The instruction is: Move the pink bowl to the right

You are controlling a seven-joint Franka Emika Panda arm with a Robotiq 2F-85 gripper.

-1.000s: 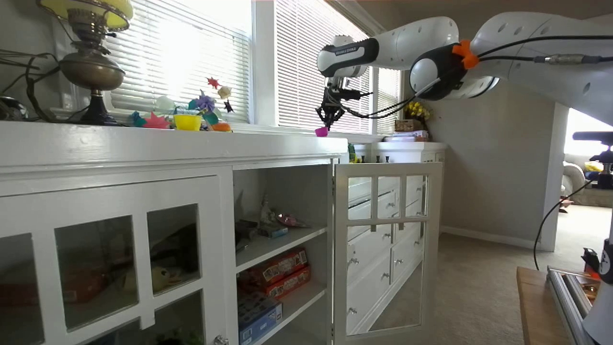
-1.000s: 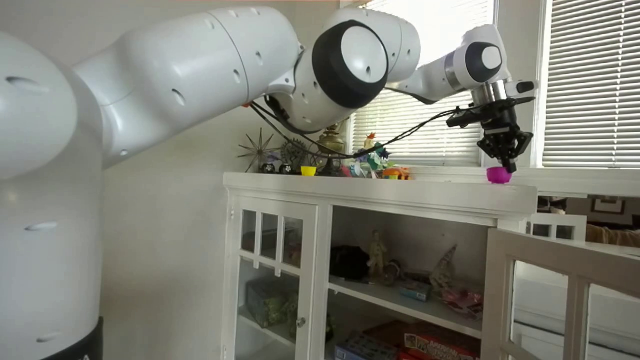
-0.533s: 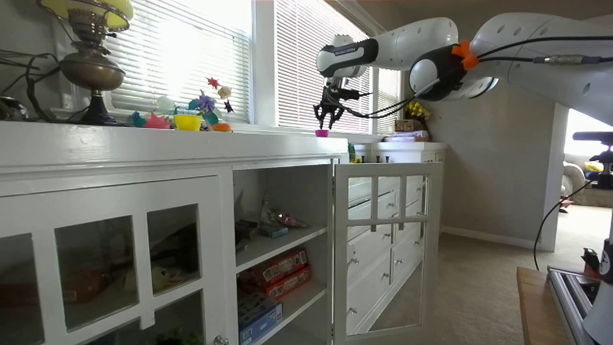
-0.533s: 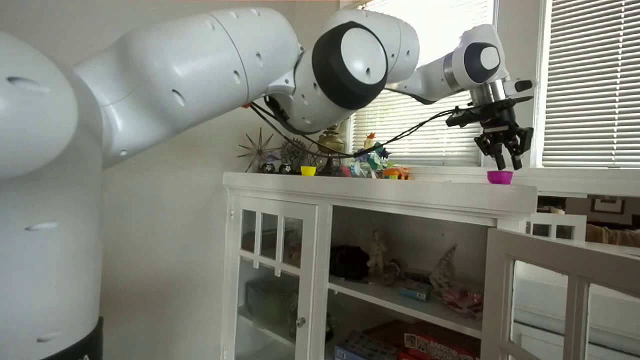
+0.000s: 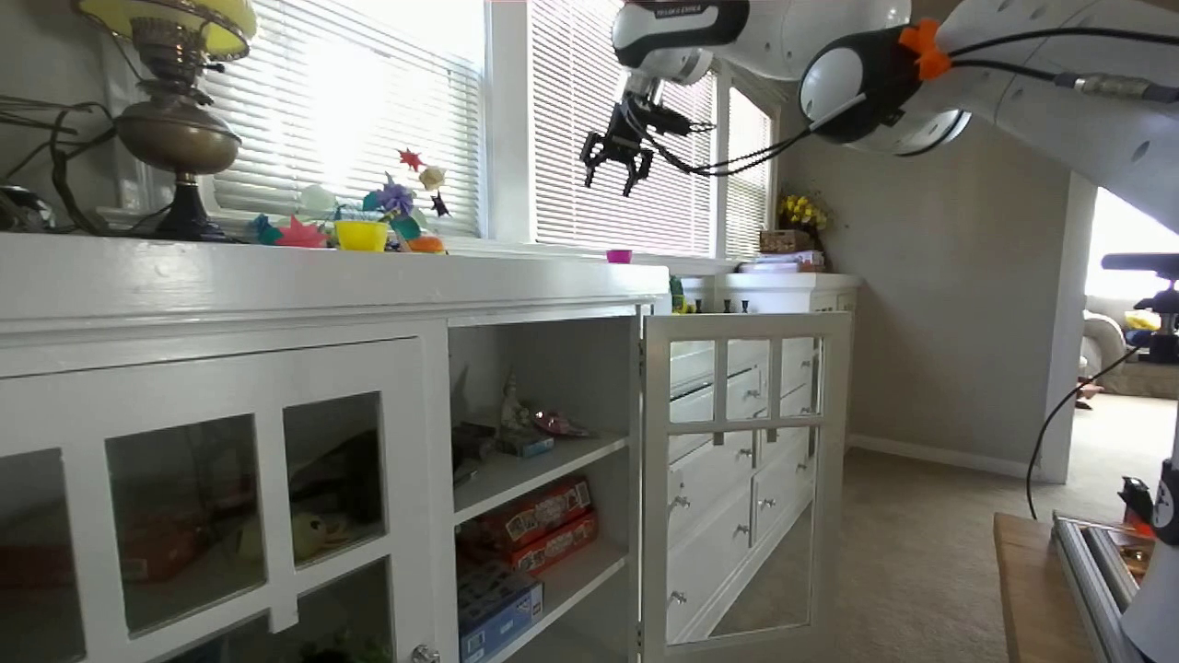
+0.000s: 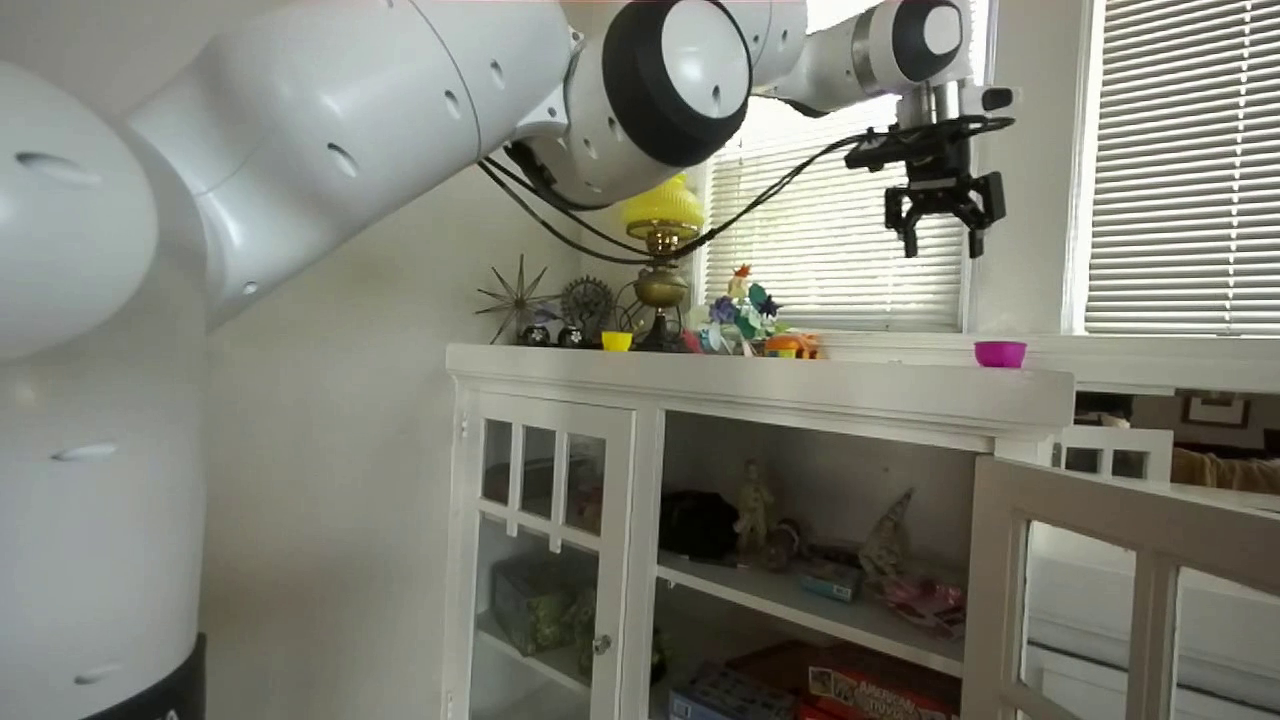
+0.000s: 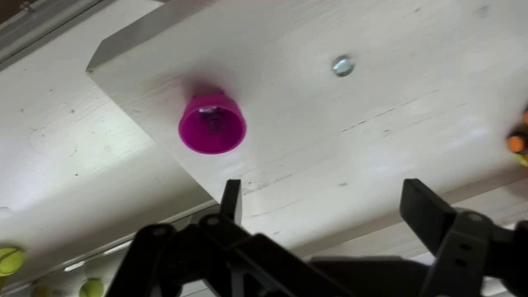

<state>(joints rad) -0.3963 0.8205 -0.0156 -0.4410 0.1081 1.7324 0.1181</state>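
Observation:
The small pink bowl (image 5: 619, 256) stands upright on the white cabinet top, near the end beside the open door, and shows in both exterior views. From above, in the wrist view, I look into the magenta bowl (image 7: 212, 123), which lies close to the cabinet's corner and holds something small and silvery. My gripper (image 6: 944, 252) hangs well above the cabinet top, clear of the bowl and off to one side of it. Its jaws stand wide apart, and only the white surface shows between the fingertips of the gripper (image 7: 322, 183) in the wrist view.
Along the cabinet top stand a yellow cup (image 5: 361, 236), colourful paper flowers (image 6: 740, 310) and an oil lamp (image 5: 180, 138). A cabinet door (image 5: 656, 479) is swung outward below the bowl. In the wrist view, a clear glass bead (image 7: 343, 66) and a yellow-green ball (image 7: 10, 260) appear.
One second ago the gripper was shut on the pink bowl. It has let go and opened, and the arm has risen well away. The bowl now sits level on the cabinet top.

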